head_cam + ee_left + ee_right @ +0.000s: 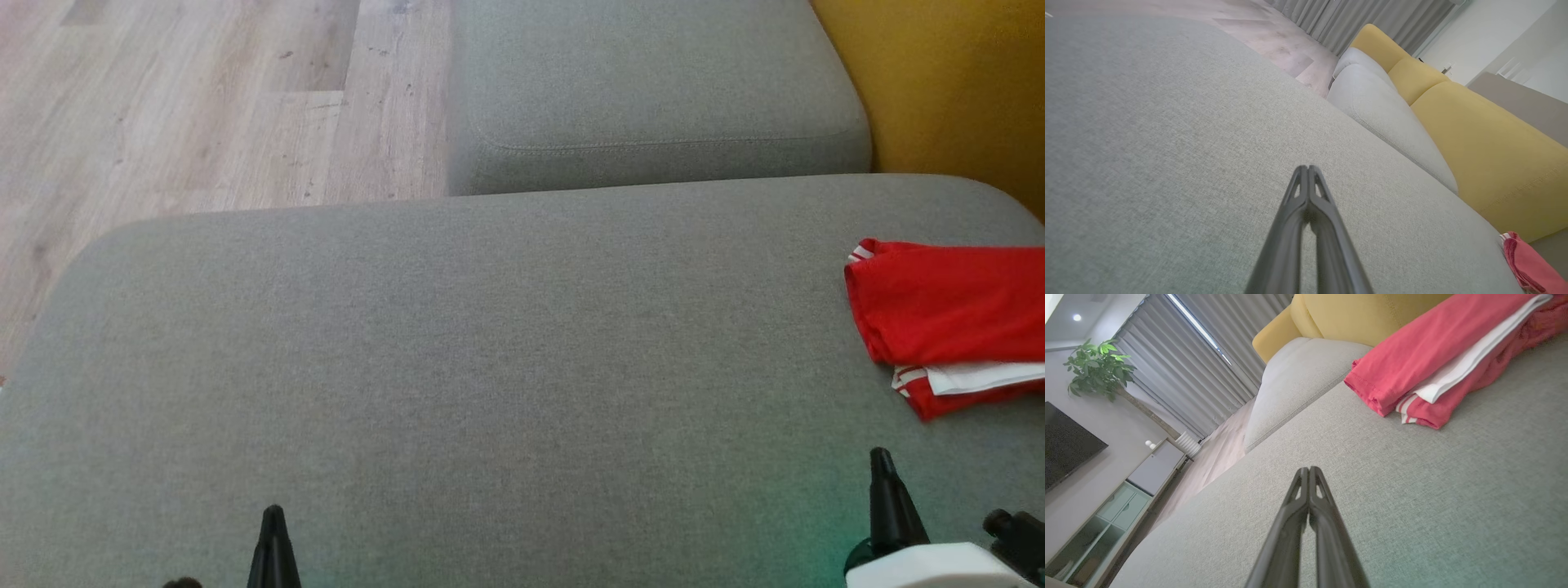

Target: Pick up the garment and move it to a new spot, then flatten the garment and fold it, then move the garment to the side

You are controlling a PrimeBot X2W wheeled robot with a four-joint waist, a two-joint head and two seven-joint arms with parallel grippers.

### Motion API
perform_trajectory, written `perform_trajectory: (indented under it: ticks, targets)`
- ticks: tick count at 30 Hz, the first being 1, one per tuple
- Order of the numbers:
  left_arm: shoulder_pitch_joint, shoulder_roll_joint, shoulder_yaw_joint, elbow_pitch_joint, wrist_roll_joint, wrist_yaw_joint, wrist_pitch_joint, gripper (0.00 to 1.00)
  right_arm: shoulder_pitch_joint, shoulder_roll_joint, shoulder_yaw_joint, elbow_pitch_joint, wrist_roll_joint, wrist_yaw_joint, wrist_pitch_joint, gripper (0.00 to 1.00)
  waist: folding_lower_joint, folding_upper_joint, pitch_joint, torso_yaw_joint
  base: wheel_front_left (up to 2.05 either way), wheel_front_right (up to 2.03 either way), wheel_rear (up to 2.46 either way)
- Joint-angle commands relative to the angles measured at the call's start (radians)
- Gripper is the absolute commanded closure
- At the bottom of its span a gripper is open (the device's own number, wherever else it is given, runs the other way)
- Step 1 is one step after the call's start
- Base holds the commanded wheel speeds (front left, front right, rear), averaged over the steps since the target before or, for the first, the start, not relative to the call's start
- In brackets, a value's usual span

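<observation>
right pincer [1308, 470]: pressed together, pinching nothing, low over the grey seat cushion [1412, 506]. left pincer [1307, 168]: likewise pressed together and empty, over bare cushion. garment [947, 318]: ahead of the right pincer and off to its right, near but apart from its tip, well apart from the left pincer, lying flat on the same cushion close to the yellow backrest [939, 82].

probably light, soft and limp; likely to sag and fall open if lifted by one layer only. thin knit by the look of it, perhaps a little slick against itself, held well enough by the woven cushion. not fragile. best taken at the stacked edge nearest the right pincer, pinching through all layers at once, or slid rather than lifted.

bright red, folded into a tidy layered bundle, with a rounded fold on the side toward the left pincer. white layer sandwiched between red ones, white stripes at a hem on the near corner and again at the far corner. right part cut off by the head view's edge. judging by that neat stack off to one side, task apparently at or near its end.
</observation>
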Motion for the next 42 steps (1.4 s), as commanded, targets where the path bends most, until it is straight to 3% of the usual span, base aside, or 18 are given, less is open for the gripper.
perform_trajectory:
  ticks: [1,42]
  targets:
    - [-0.059,0.011,0.024,-0.022,-0.04,-0.009,0.007,1.0,-0.059,-0.002,-0.004,-0.035,0.042,0.0,0.011,1.0,-0.0001,0.0,0.003,-0.001,0.0,0.0,0.0]
    - [-0.186,0.014,0.129,0.012,-0.493,-0.089,0.117,1.0,-0.162,0.004,-0.05,-0.039,0.503,-0.001,0.126,1.0,-0.0001,0.0,0.051,-0.021,0.0,0.0,0.0]
